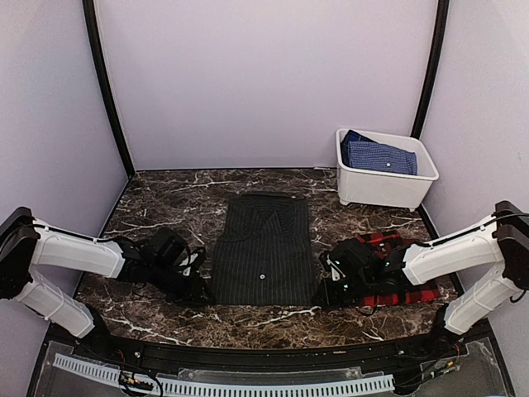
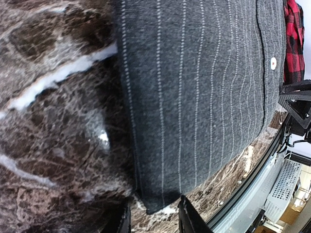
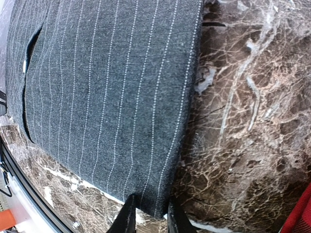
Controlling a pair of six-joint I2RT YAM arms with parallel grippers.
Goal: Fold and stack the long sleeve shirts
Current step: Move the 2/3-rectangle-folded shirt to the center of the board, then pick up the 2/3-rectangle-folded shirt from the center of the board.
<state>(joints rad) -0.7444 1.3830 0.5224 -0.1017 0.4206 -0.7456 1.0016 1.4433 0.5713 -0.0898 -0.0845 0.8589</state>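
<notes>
A charcoal pinstriped long sleeve shirt [image 1: 264, 248] lies folded into a long rectangle at the table's middle, buttons up. My left gripper [image 1: 201, 289] sits low at its near-left corner. In the left wrist view that corner [image 2: 153, 201] lies between the parted fingers [image 2: 189, 216], with marble showing beside it. My right gripper [image 1: 324, 294] is at the near-right corner [image 3: 160, 194]. Its jaws stand narrow astride the corner, and the cloth is not bunched. The red-and-black plaid shirt [image 1: 388, 277] lies crumpled under my right arm.
A white bin [image 1: 384, 186] holding a blue garment [image 1: 378, 155] stands at the back right. The dark marble table [image 1: 165, 198] ends in a black rail [image 1: 248, 347] on the near side of both grippers. Pale walls enclose the back and sides.
</notes>
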